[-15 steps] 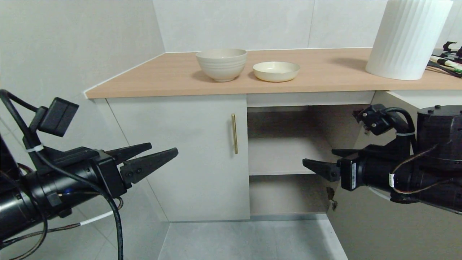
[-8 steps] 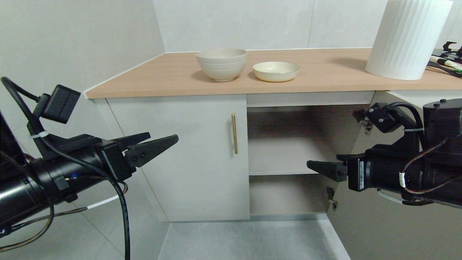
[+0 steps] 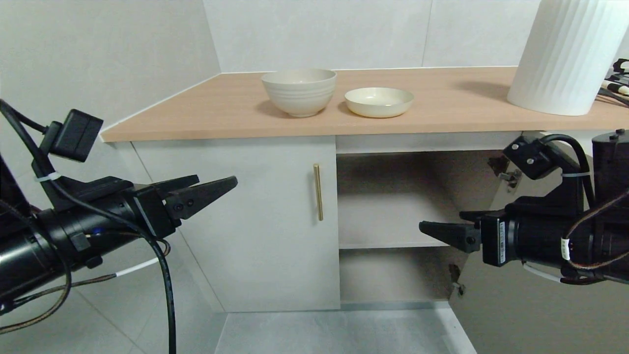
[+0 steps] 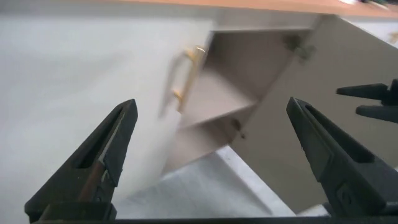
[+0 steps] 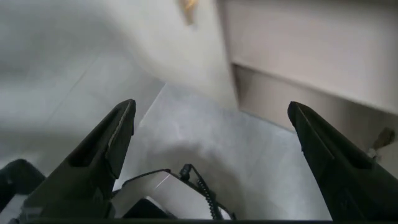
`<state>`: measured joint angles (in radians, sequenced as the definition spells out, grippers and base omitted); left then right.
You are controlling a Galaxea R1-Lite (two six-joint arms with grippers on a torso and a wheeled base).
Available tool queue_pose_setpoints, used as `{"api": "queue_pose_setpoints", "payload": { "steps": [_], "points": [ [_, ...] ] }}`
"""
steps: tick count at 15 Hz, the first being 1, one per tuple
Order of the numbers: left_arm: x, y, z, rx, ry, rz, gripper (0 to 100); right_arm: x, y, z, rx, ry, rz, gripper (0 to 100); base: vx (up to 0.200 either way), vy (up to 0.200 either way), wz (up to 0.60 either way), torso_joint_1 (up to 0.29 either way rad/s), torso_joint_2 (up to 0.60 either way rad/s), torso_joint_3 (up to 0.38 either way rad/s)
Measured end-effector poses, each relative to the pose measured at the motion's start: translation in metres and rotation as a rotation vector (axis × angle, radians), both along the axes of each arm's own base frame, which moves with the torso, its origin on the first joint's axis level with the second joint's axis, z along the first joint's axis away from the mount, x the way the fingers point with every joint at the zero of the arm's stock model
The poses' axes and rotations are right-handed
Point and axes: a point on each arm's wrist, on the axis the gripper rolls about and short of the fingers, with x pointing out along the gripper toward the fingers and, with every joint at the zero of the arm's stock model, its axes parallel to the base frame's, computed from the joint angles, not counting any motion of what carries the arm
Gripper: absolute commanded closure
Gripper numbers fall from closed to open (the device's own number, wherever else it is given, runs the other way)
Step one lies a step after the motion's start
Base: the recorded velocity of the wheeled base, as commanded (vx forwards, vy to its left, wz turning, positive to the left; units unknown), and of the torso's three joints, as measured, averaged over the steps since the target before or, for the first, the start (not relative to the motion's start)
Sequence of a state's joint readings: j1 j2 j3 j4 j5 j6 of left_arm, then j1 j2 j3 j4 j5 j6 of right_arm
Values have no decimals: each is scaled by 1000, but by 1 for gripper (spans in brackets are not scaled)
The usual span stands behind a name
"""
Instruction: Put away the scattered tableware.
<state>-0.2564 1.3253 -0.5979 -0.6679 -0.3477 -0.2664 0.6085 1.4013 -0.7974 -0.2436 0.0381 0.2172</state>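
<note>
A ribbed beige bowl [image 3: 299,91] and a shallow cream dish [image 3: 379,101] stand side by side on the wooden countertop [image 3: 206,115]. Both grippers hang below counter height, in front of the cabinet. My left gripper [image 3: 216,183] [image 4: 211,118] is open and holds nothing, level with the closed left door [image 3: 245,221]. My right gripper [image 3: 442,222] [image 5: 211,115] is open and holds nothing, in front of the open compartment at the height of its shelf [image 3: 388,223]. The left wrist view also catches the right gripper's fingertips [image 4: 367,99] farther off.
A tall white ribbed container [image 3: 570,54] stands at the right of the counter, with utensils [image 3: 616,88] beyond it. The closed door carries a gold handle [image 3: 318,191]. The right door [image 3: 511,305] is swung open behind my right arm. Grey floor lies below.
The head camera has shifted, so the counter sits lower in the picture. My left gripper has risen a little. My right gripper has drawn back slightly to the right.
</note>
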Motion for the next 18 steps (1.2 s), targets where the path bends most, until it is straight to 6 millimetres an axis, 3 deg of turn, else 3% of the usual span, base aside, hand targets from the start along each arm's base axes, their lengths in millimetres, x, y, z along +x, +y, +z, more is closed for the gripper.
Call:
{"api": "queue_pose_setpoints", "payload": {
  "steps": [6,18],
  "points": [
    [0,1,1,-1,-6,5,0,-12,-5,1,-14,47,85,0,200,0,0,0,2,2],
    [-26,7,15,6,16,8,0,-20,-10,0,-44,-3,132,0,0,0,0,2,-8,-4]
  ]
}}
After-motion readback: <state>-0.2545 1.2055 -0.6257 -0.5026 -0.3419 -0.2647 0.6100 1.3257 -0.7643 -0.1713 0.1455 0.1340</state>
